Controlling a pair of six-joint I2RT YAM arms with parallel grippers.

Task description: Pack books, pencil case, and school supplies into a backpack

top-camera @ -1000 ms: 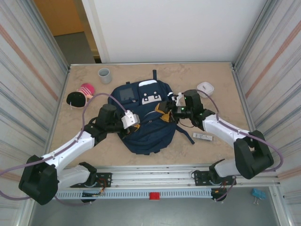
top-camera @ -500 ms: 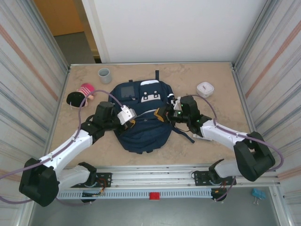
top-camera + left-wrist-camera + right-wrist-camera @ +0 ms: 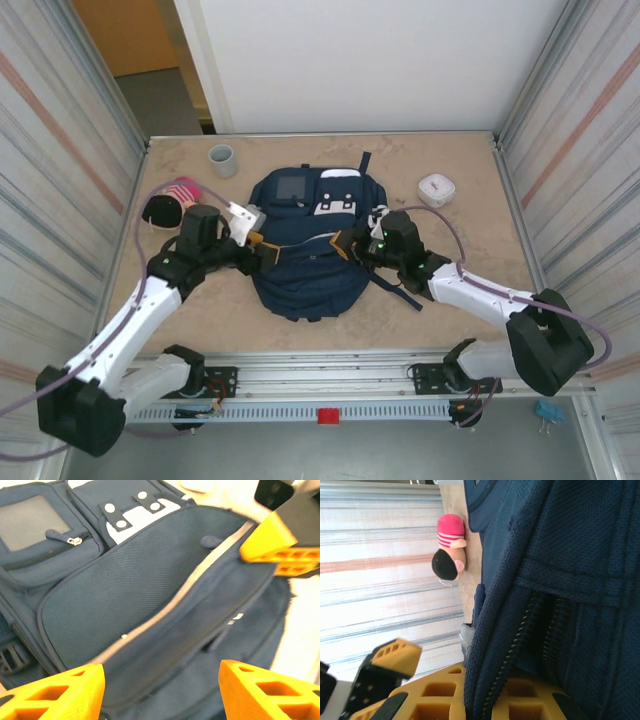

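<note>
The navy backpack (image 3: 305, 255) lies flat mid-table, front pockets and white patches toward the far side. My right gripper (image 3: 347, 243) is shut on the backpack's zip edge (image 3: 520, 645), with fabric and zipper teeth pinched between its orange fingers (image 3: 440, 700). My left gripper (image 3: 255, 241) hovers open over the backpack's left side, with only blue fabric (image 3: 150, 580) between its fingertips (image 3: 55, 692). The right gripper's orange finger (image 3: 272, 542) shows at the top right of the left wrist view. The books are out of view.
A grey cup (image 3: 222, 158) stands at the far left. A pink-striped and black soft item (image 3: 170, 203) lies by the left wall; I cannot tell if it is the pencil case. A small white box (image 3: 437, 188) sits at the far right. Corrugated walls close both sides.
My left gripper let go of the backpack's edge, opened and drew back to the left. The right gripper closed on the zip edge. The backpack shifted to the right.
</note>
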